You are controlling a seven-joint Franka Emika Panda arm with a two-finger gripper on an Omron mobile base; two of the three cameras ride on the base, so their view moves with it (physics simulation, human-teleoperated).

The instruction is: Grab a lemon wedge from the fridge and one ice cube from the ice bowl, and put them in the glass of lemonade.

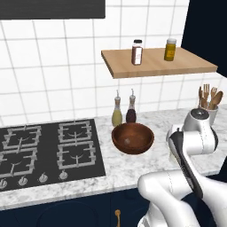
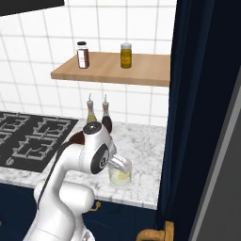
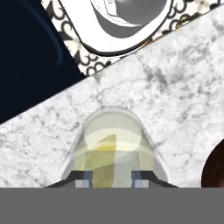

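Between the jaws, ice cube (image 3: 106,169), over glass of lemonade (image 3: 113,140)

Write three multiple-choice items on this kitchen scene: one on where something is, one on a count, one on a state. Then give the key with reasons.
1. Where does the glass of lemonade stand?
A. on the wooden shelf
B. on the marble counter near its front edge
C. on the stove

2. How many jars stand on the wooden shelf?
A. one
B. two
C. four

3. What is the ice bowl's state?
A. upright on the counter
B. tipped on its side
C. upside down

Key: B, the right base view shows the glass on marble by the edge, below the hand. B, a dark jar and a yellow jar. A, its open hollow faces up.
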